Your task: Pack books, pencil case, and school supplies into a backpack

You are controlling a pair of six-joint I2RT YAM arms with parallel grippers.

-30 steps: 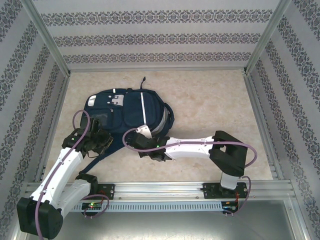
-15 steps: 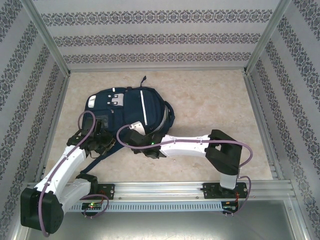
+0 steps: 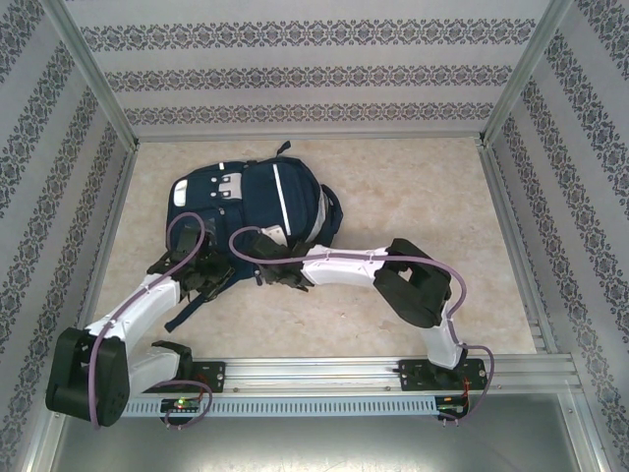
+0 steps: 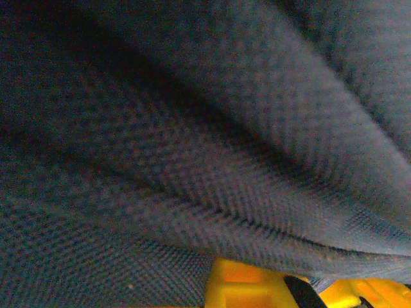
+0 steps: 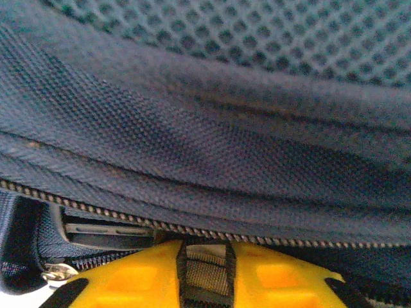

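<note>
While open desk (image 3: 413, 197) is left rightward, the backpack (image 3: 246, 202) is met nearside by the clenched left tool (image 3: 209, 267) and the right tool (image 3: 263, 254), its state not discernible.

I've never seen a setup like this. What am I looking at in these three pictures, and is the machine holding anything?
These are two robot arms bolted at the near edge of a table. The overhead picture looks down on both. The left arm and the right arm reach to a navy backpack lying on the table. The other two pictures come from a small camera on each wrist, so close that you mostly see blue fabric. The yellow parts are the fingers of each end effector. The left end effector is shut against the fabric. The right end effector sits at the zipper with webbing between its fingers; I cannot tell whether it is gripping.
</note>
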